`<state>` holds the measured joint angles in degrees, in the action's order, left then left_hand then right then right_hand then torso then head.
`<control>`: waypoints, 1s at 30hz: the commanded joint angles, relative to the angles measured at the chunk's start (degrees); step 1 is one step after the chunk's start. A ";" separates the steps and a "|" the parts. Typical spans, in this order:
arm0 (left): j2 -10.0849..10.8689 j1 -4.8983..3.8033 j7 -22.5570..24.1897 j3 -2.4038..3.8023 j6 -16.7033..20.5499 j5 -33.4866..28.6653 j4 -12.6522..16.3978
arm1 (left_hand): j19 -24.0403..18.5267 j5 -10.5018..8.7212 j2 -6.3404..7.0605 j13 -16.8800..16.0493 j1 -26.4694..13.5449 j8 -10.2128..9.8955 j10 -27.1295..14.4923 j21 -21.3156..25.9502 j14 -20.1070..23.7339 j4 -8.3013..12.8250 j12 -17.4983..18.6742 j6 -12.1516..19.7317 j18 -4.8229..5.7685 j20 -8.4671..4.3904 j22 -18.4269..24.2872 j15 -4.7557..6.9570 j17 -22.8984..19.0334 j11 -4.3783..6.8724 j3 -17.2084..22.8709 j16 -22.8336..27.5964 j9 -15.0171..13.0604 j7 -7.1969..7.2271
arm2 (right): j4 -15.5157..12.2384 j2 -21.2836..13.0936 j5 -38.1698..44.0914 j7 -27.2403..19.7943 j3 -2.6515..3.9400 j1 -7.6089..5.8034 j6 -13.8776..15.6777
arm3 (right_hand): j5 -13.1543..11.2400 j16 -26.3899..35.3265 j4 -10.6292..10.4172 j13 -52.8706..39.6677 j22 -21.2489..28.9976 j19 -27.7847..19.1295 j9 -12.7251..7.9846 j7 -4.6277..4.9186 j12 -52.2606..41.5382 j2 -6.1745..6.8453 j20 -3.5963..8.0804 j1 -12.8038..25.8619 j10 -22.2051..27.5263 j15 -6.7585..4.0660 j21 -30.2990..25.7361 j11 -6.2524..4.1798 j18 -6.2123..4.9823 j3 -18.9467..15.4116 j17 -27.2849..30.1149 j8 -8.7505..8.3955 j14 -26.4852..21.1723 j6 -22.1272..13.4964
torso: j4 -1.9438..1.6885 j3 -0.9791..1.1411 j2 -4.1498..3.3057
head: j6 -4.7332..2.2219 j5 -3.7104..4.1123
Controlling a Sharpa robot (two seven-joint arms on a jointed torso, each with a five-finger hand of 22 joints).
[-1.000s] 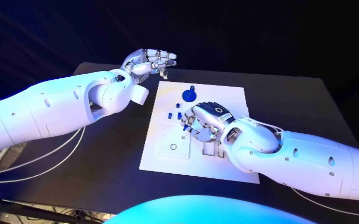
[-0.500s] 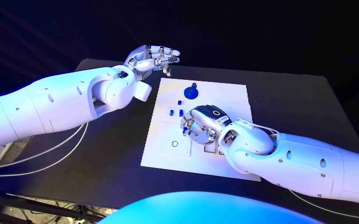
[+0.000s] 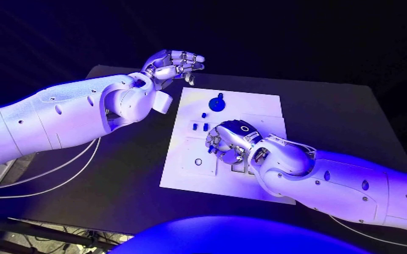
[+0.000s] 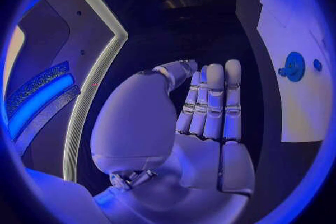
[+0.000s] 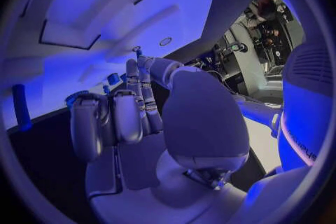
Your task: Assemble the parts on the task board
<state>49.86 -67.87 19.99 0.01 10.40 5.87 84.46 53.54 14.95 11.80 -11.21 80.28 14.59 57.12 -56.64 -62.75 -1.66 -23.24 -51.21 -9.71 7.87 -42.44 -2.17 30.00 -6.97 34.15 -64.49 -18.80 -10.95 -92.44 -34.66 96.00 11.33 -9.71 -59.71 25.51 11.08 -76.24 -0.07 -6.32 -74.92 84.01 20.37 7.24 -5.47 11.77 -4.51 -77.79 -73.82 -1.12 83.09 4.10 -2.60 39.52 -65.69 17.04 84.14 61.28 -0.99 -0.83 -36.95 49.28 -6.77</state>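
Note:
The white task board (image 3: 263, 110) lies in the middle of the black table. A round blue part (image 3: 217, 104) stands near its far edge, with small blue parts (image 3: 200, 127) just nearer. My right hand (image 3: 229, 143) hovers low over the board's middle with its fingers curled down. In the right wrist view its thumb and one finger meet on a small blue part (image 5: 138, 52). My left hand (image 3: 174, 66) is raised off the board's far left corner and holds nothing; in the left wrist view its fingers (image 4: 213, 98) stand side by side. The round blue part (image 4: 293, 66) also shows there.
The board has recessed slots (image 3: 240, 169) and a small ring hole (image 3: 197, 161) near its front. Bare black table (image 3: 339, 119) lies to the right of the board and to its left (image 3: 136, 160). Cables (image 3: 51, 177) hang under my left arm.
My right hand has drawn slightly nearer over the board's middle. My left hand stays raised by the far left corner, its fingers curled as before.

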 commanded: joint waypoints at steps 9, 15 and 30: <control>-0.10 -0.03 0.01 0.04 -0.69 -0.34 0.04 | -0.15 0.10 -0.48 -0.07 -0.14 0.01 -0.21 0.18 0.27 0.05 -0.26 0.10 -0.91 -0.03 0.05 -0.27 -0.05 0.03 -0.44 0.27 -0.03 -0.12 | 0.08 0.12 1.93 0.50 -0.02 0.07 -1.91 | -0.05 0.10 0.38 -0.09 -12.67 3.49 0.06 -0.04 0.01 -0.66 0.19 0.05 -1.50 -0.42 -0.33 -1.12 1.03 0.05 0.05 0.28 1.69 0.52 | -0.04 0.01 -0.01 | 0.13 0.06; -0.14 -0.03 -0.04 0.04 -0.77 -0.34 0.01 | -0.15 0.10 -0.48 -0.07 -0.14 0.01 -0.21 0.18 0.27 0.05 -0.26 0.10 -0.91 -0.03 0.05 -0.27 -0.05 0.03 -0.44 0.27 -0.03 -0.12 | 0.21 0.31 2.76 1.12 -0.02 0.08 -1.90 | -0.05 0.10 0.38 -0.09 -12.67 3.49 0.06 -0.04 0.01 -0.66 0.19 0.05 -1.50 -0.42 -0.33 -1.12 1.03 0.05 0.05 0.28 1.69 0.52 | 0.02 0.02 0.00 | 0.10 0.14; -0.22 -0.03 -0.24 0.04 -1.11 -0.33 -0.03 | -0.11 0.11 -0.50 -0.08 -0.15 -0.03 -0.36 0.32 0.28 0.06 -0.39 0.15 -0.91 -0.01 0.16 -0.28 -0.13 0.01 -0.54 0.31 -0.03 -0.14 | 0.37 0.91 4.18 2.03 -0.14 0.15 -3.60 | -0.41 0.09 0.49 -0.12 -12.68 3.48 0.29 -0.08 0.29 -0.50 0.18 0.87 -1.59 -0.41 -0.38 -1.13 1.02 -0.22 0.24 0.31 1.67 0.54 | -0.02 0.00 -0.01 | 0.19 0.09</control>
<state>49.77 -67.87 19.62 0.00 10.27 5.86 84.37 53.54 14.95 11.80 -11.20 80.28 14.59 57.13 -56.64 -62.75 -1.49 -23.24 -51.21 -9.71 7.87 -42.33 -2.17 29.92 -6.96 33.98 -64.49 -18.80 -10.95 -92.03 -33.86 98.86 13.17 -9.80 -59.65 23.74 10.93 -76.24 0.25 -6.34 -74.91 84.01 20.71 7.19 -5.38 11.53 -4.51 -77.24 -74.09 -1.13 83.08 3.89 -2.60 39.39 -65.50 17.17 84.14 61.56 -1.00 -0.83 -36.98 49.43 -6.66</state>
